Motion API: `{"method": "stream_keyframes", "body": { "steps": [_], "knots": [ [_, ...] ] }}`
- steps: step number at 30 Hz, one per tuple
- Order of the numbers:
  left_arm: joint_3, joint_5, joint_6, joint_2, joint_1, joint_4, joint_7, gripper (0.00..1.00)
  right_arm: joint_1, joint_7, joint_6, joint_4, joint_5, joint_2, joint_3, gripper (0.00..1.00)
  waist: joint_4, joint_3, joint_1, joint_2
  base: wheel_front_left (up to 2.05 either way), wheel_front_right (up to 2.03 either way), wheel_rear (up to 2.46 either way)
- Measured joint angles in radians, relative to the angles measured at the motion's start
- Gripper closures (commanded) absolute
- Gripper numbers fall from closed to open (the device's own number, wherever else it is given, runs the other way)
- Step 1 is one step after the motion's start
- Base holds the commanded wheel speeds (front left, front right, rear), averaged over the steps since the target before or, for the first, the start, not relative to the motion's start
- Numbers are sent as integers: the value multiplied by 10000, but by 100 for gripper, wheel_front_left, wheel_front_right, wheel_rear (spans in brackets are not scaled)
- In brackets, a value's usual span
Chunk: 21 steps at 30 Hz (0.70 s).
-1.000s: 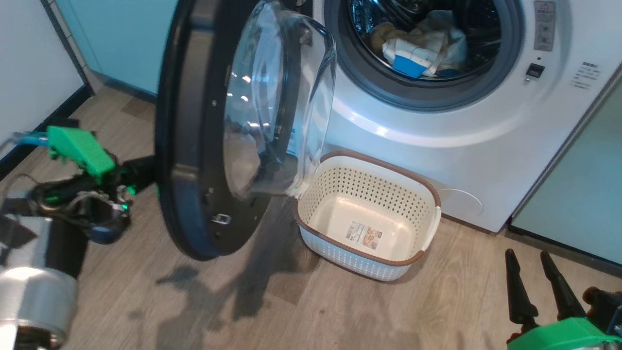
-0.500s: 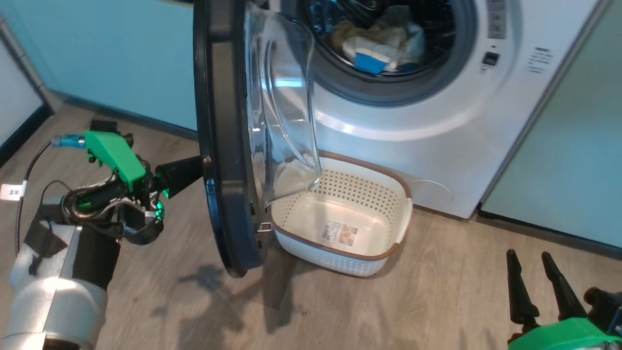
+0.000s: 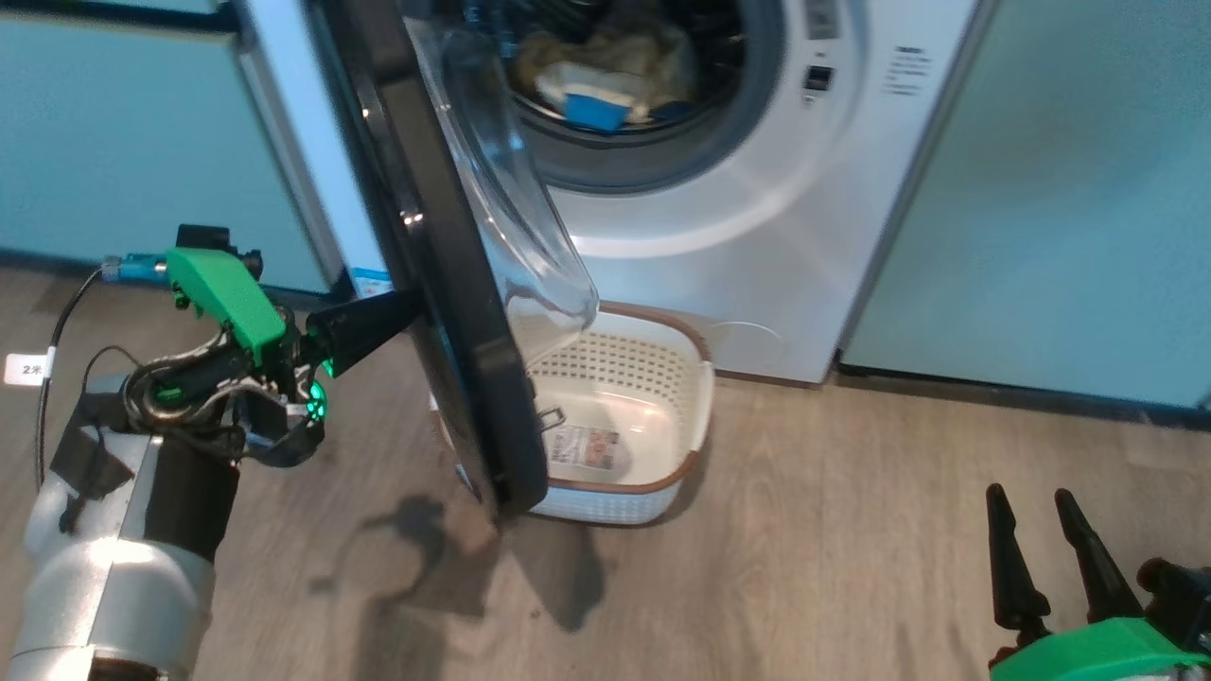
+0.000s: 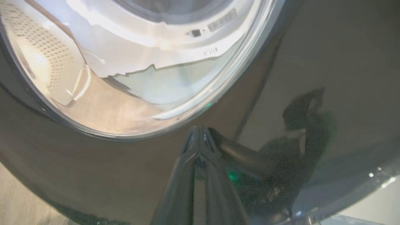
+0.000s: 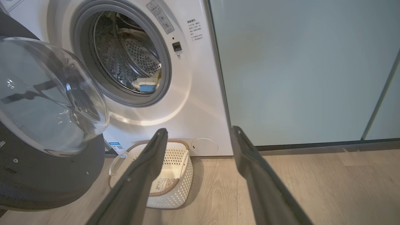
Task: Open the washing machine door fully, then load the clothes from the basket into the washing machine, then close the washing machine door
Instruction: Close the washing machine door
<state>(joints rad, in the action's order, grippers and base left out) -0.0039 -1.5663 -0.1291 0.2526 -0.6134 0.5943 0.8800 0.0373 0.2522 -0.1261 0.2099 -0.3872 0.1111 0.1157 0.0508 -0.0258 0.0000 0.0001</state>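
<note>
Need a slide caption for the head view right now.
Shut left gripper touches the black rim of the half-open washing machine door; clothes lie in the drum, basket on the floor.

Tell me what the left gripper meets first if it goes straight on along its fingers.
The washing machine door: the shut left gripper points into its black rim, tips seemingly touching it.

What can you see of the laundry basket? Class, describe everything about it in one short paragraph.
The basket is a small oval tub of cream plastic with perforated sides, a brown rim, white loop handles and a label on its base. It stands upright and empty on the wooden floor, close before the washing machine. The open door hides its left end in the head view.
</note>
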Motion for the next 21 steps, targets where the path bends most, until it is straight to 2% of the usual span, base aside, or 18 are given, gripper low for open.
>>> {"method": "stream_keyframes", "body": {
  "steps": [21],
  "knots": [
    [44,6,0,-408,374,-625,-541,100,-48,0,0,-6,0,21,203,0,2227,-188,1,0,0,0,0]
  ]
}}
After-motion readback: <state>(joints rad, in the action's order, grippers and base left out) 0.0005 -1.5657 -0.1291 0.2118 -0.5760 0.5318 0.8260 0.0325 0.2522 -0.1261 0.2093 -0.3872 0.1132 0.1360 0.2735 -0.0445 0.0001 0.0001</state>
